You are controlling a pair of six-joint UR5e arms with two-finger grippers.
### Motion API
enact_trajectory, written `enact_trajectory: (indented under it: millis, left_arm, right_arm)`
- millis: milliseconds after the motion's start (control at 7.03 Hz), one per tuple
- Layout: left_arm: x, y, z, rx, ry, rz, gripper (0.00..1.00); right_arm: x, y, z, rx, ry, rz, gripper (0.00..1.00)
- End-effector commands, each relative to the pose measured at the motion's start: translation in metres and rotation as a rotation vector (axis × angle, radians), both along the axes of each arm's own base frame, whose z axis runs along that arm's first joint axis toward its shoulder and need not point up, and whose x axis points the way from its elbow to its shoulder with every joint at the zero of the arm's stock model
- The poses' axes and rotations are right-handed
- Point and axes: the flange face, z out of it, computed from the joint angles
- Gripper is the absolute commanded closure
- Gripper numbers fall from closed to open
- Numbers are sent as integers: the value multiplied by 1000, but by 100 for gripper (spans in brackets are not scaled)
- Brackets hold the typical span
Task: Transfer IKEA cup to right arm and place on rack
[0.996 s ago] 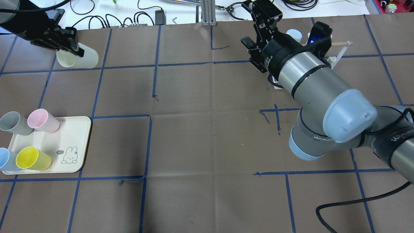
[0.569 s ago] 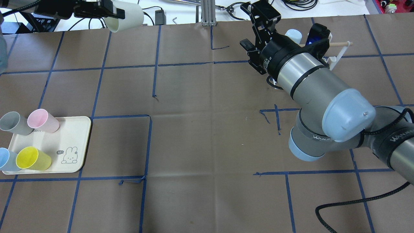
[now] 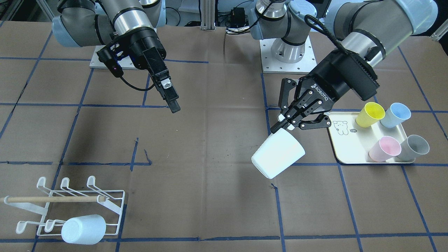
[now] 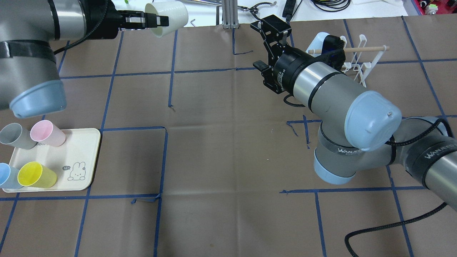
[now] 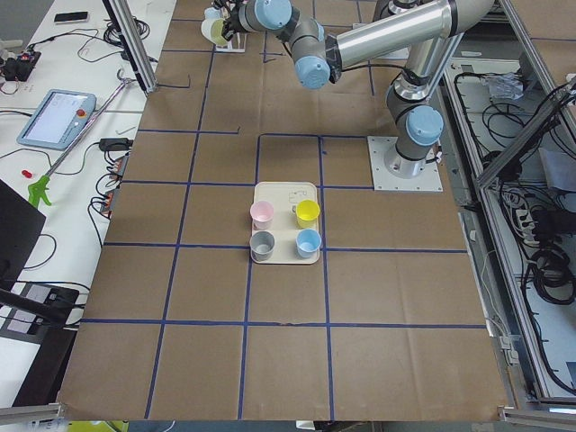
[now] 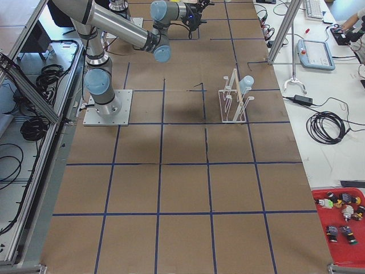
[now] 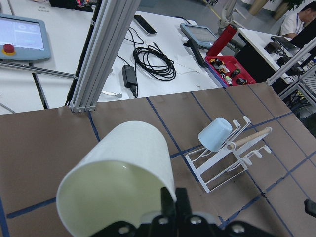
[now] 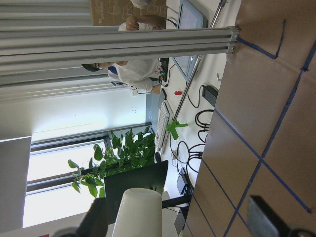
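So, IKEA cup (image 3: 278,154) is up in the air, my left gripper (image 3: 281,127) pinching its rim.
My right gripper (image 3: 172,102) hangs wide open and empty, well apart from both the cup and the rack (image 3: 87,191).

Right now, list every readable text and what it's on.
"ROBOTIQ": on the body behind the left jaws.
"WANRE", end cut off: on the black bands of the right arm.
Speech bubble on the tray: too small to read.
White label behind the right jaws: too blurred to read.
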Motion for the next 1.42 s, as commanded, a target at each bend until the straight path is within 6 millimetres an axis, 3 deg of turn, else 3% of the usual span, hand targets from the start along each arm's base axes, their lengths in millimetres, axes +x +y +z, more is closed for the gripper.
enact_trajectory:
  millis: [0,285,569,854,1280]
  left_arm:
    - [-29,11,-33,-87,33,-41,100]
    - [-46,14,-44,-144,84,-25,99]
    - [-55,47,-63,-160,97,-41,98]
    - [-57,49,-63,-167,101,-49,96]
    - [-57,49,-63,-162,105,-45,96]
  right_arm:
    - [9,2,-3,76,-64,-2,0]
    - [14,-1,-2,94,-71,21,0]
    - [22,-12,-2,118,-68,32,0]
    - [39,-39,-11,129,-59,60,0]
    - [49,-69,-15,123,-61,89,0]
